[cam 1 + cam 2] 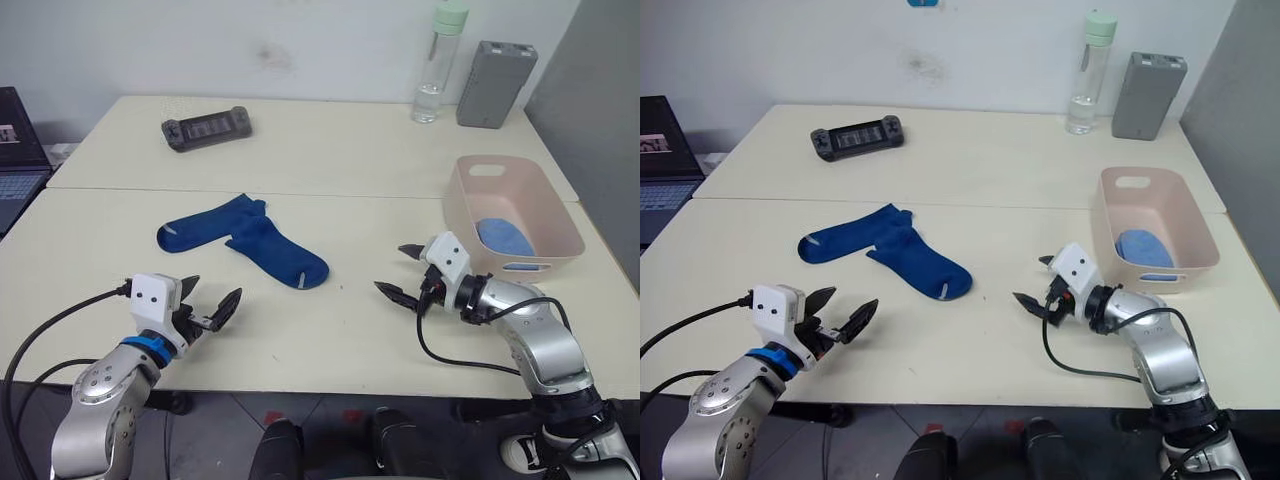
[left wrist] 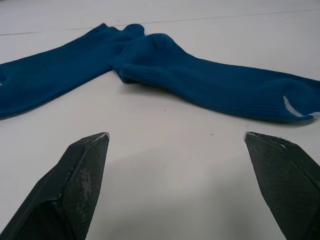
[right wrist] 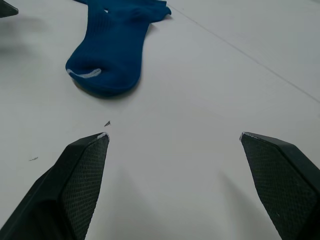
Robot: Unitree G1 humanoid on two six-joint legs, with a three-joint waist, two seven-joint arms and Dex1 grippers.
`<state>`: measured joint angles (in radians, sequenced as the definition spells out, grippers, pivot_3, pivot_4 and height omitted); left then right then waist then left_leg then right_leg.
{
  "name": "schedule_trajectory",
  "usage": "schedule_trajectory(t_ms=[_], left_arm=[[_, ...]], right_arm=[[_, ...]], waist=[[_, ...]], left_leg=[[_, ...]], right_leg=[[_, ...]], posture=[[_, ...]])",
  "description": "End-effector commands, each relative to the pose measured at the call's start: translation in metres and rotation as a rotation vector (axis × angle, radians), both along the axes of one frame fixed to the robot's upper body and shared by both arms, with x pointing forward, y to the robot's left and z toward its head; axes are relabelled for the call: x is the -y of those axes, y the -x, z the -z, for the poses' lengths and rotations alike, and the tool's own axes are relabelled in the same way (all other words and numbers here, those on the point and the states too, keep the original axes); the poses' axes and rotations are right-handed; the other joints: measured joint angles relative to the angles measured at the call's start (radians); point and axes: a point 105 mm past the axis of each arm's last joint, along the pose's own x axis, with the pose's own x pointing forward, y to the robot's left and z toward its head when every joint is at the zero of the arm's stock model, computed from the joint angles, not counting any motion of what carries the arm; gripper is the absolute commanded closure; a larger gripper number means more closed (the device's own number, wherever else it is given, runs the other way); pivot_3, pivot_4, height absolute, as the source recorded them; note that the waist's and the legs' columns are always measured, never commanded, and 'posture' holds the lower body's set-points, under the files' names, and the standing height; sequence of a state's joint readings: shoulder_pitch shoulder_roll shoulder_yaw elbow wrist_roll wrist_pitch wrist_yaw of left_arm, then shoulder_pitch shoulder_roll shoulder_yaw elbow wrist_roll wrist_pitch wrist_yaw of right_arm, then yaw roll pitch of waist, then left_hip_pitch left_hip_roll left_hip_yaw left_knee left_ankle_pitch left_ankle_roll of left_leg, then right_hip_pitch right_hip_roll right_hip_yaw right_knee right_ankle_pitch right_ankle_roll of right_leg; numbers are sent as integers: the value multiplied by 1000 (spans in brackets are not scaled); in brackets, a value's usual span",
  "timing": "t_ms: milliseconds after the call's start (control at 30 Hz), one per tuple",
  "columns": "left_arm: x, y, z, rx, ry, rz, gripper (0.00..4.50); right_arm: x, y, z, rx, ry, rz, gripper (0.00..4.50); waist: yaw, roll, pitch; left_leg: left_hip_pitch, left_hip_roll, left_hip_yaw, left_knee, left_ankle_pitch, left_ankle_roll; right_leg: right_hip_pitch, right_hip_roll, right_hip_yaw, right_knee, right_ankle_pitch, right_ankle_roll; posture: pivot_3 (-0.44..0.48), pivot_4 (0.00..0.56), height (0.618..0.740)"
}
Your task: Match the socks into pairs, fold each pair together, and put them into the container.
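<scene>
Two cream tabletops (image 1: 330,150) butt together below a white wall; a laptop (image 1: 18,150) is cut off at the left edge, and a black handheld controller (image 1: 206,127), a clear water bottle (image 1: 432,72) and a grey box (image 1: 496,84) stand along the far side, none with readable writing. Two dark blue socks (image 1: 245,240) lie crossed at mid-table, while the pink container (image 1: 515,212) at the right edge holds a light blue folded bundle (image 1: 504,238), partly hidden by its wall. Left gripper (image 1: 206,306) and right gripper (image 1: 405,272) hover near the front edge, fingers spread, holding nothing.
</scene>
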<state>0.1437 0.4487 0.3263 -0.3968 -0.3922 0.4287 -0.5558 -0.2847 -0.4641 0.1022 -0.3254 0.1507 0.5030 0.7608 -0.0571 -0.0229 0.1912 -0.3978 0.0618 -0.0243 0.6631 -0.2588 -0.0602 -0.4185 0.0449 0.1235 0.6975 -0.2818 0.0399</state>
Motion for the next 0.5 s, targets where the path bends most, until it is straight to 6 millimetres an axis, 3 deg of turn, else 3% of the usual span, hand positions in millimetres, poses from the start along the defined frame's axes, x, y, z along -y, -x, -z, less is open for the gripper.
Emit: schedule_trajectory(t_ms=[33,267,500], left_arm=[[25,2,-17,64,-41,131,0],[71,0,-6,49,-215,376,0],[92,-30,7,65,-265,401,0]], right_arm=[[-9,9,-15,50,-30,-69,7],[-25,28,-27,-35,-71,-228,7],[-29,32,-34,-33,-31,-278,7]], waist=[[0,-1,0],[0,-1,0],[0,-1,0]], left_leg=[[0,0,0,0,0,0],[0,0,0,0,0,0],[0,1,0,0,0,0]], right_leg=[[0,0,0,0,0,0],[0,0,1,0,0,0],[0,1,0,-1,0,0]], posture=[[0,150,740],[0,150,740],[0,150,740]])
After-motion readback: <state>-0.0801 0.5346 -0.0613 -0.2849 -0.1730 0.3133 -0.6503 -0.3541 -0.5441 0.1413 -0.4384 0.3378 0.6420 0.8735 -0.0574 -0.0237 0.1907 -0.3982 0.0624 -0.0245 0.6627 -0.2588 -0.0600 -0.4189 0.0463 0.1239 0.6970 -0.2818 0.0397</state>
